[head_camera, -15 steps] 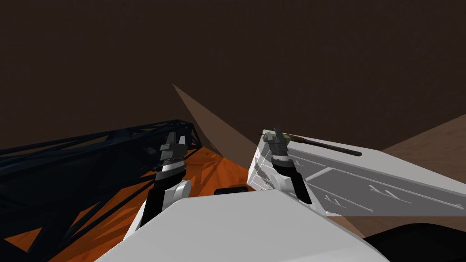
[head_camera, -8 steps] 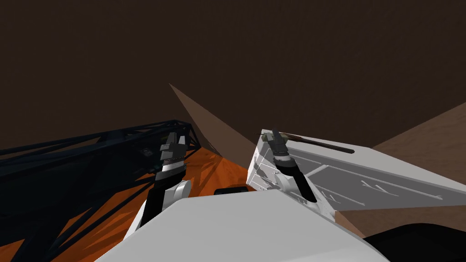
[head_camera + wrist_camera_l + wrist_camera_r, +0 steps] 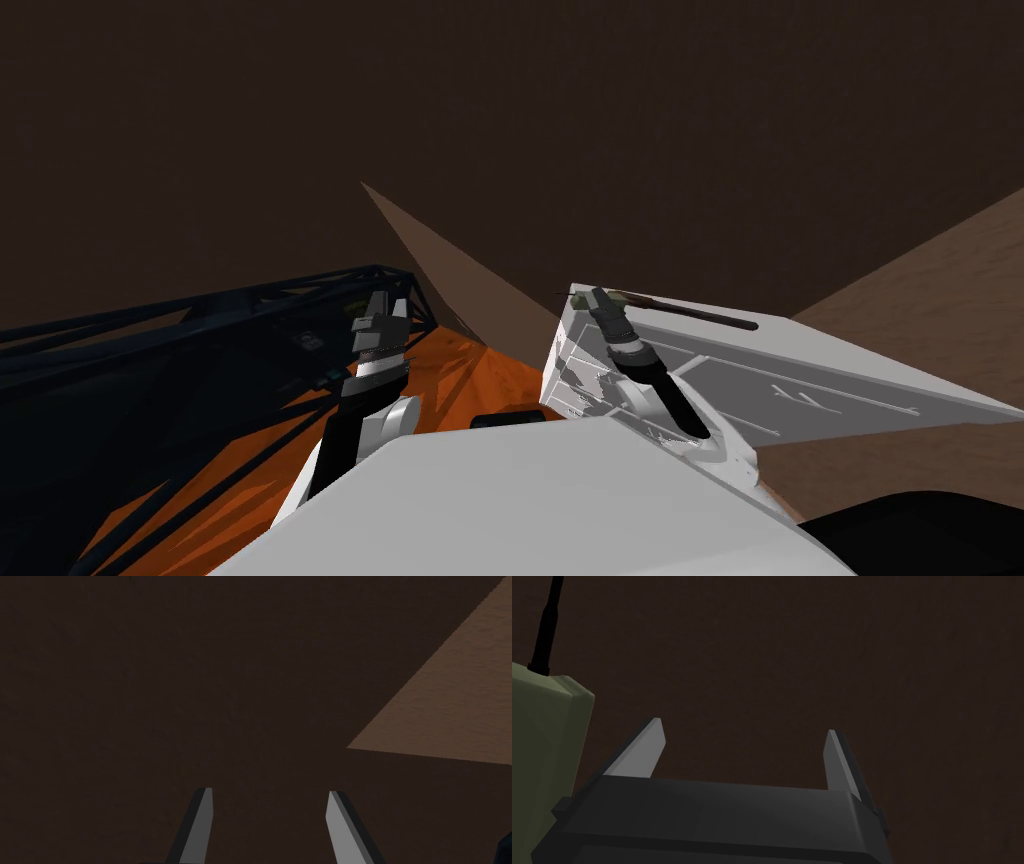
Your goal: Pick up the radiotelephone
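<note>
You're holding the right tool (image 3: 743, 726) spread, the olive radiotelephone (image 3: 542, 741) sitting just beside it, ungripped. Centring, closing and lifting are remaining.

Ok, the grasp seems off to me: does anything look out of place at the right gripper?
Yes. The olive green, box-shaped radiotelephone with a black antenna sits beside the right gripper, outside its fingers rather than between them. The gripper is open on nothing, so closing now would probably miss.
</note>
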Controlling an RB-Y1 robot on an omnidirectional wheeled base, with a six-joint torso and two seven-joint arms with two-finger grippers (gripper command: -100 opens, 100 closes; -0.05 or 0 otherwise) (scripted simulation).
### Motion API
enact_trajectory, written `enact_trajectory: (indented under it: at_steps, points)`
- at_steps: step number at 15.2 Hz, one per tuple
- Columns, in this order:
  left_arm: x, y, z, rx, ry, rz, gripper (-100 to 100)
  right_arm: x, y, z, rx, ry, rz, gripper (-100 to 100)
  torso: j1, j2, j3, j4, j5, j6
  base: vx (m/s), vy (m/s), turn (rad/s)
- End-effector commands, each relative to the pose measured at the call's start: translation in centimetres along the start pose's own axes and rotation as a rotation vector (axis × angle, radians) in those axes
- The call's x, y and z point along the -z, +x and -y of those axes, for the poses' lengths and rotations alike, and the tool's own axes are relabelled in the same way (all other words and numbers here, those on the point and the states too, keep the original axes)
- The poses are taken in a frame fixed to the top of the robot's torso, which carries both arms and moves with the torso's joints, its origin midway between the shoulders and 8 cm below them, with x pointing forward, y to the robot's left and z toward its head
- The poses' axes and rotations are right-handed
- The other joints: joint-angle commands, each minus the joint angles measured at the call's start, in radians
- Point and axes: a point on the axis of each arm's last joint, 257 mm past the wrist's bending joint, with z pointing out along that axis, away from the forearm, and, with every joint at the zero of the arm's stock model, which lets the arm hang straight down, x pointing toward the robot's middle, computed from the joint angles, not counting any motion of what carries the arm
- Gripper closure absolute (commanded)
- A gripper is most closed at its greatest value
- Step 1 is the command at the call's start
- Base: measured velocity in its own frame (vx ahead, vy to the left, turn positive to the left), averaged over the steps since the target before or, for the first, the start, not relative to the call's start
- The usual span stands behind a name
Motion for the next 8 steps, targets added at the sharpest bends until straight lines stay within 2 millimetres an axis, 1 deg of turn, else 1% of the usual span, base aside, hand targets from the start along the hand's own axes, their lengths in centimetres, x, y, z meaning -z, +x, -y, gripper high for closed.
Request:
enact_trajectory:
  at_steps: [1,2,3,5,6,8]
  points:
    - [0.00,0.00,0.00,0.000,0.000,0.000,0,-0.09,0.29,-0.09,0.023,-0.013,-0.044,-100,0.000,0.000,0.000,0.000,0.000,0.000,0.002,0.004,-0.031]
    - [0.00,0.00,0.00,0.000,0.000,0.000,0,-0.10,0.35,-0.11,0.025,-0.014,-0.049,-100,0.000,0.000,0.000,0.000,0.000,0.000,0.000,0.000,0.000]
    - [0.00,0.00,0.00,0.000,0.000,0.000,0,0.10,0.16,0.28,0.058,-0.022,-0.079,-100,0.000,0.000,0.000,0.000,0.000,0.000,0.003,0.001,-0.083]
    - [0.00,0.00,0.00,0.000,0.000,0.000,0,-0.05,0.59,0.12,0.073,-0.032,-0.119,-100,0.000,0.000,0.000,0.000,0.000,0.000,0.004,0.004,-0.069]
    - [0.00,0.00,0.00,0.000,0.000,0.000,0,0.21,0.24,0.57,0.102,-0.039,-0.139,-100,0.000,0.000,0.000,0.000,0.000,0.000,0.005,0.003,-0.088]
    - [0.00,0.00,0.00,0.000,0.000,0.000,0,0.05,0.68,0.41,0.117,-0.050,-0.180,-100,0.000,0.000,0.000,0.000,0.000,0.000,0.005,0.005,-0.059]
